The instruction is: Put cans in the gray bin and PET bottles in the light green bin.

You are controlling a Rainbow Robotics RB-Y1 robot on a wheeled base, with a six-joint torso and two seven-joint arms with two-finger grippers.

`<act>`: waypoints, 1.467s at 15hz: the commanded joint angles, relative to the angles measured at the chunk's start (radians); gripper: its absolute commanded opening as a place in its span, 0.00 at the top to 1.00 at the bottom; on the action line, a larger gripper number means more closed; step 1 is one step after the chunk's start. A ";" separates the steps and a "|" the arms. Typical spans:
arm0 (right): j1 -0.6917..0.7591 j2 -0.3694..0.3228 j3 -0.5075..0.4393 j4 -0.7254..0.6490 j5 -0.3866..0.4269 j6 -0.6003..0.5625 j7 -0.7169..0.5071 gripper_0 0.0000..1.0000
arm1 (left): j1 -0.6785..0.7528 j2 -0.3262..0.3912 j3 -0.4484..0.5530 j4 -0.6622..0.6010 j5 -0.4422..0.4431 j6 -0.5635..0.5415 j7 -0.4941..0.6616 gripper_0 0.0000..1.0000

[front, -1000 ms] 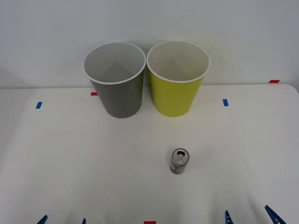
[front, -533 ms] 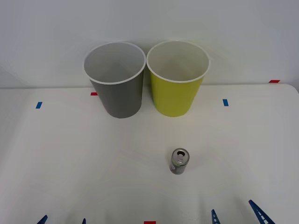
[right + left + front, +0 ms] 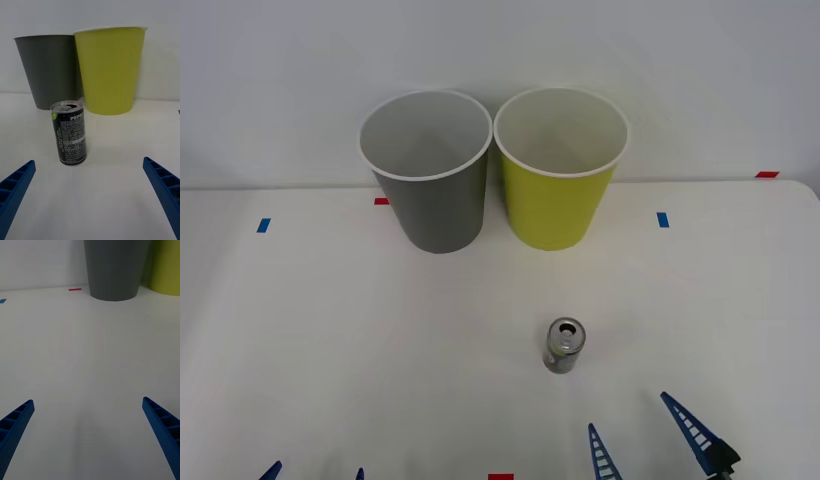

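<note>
A small dark can (image 3: pixel 564 345) with a silver top stands upright on the white table; in the right wrist view the can (image 3: pixel 69 132) carries Pepsi lettering. Behind it stand the gray bin (image 3: pixel 428 172) and, to its right, the light green bin (image 3: pixel 559 168), side by side and both showing pale insides. My right gripper (image 3: pixel 627 414) is open near the table's front edge, just right of and nearer than the can, with nothing between its fingers. My left gripper (image 3: pixel 314 469) rests open at the front left edge, its blue fingertips (image 3: pixel 18 416) apart over bare table. No PET bottles are in view.
Small blue tape marks (image 3: pixel 263 225) and red tape marks (image 3: pixel 767 174) dot the white table (image 3: pixel 330 340). A pale wall rises right behind the bins. A red tape mark (image 3: pixel 500 477) lies at the front edge.
My right gripper has advanced forward and leftward toward the can, its fingers reaching further into view. The can, both bins and the left gripper have not moved.
</note>
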 commanded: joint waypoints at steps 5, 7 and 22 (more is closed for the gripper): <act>-0.132 0.044 0.010 0.073 -0.001 0.046 -0.007 0.00 | 0.000 0.000 0.000 0.000 0.000 0.000 0.000 0.00; -0.170 0.059 0.010 0.071 -0.003 0.085 -0.003 0.00 | 0.000 0.000 0.000 0.000 0.000 0.000 0.000 0.00; -0.303 0.099 0.053 0.073 -0.006 0.244 -0.001 0.00 | 0.000 0.000 0.000 0.000 0.000 0.000 0.000 0.00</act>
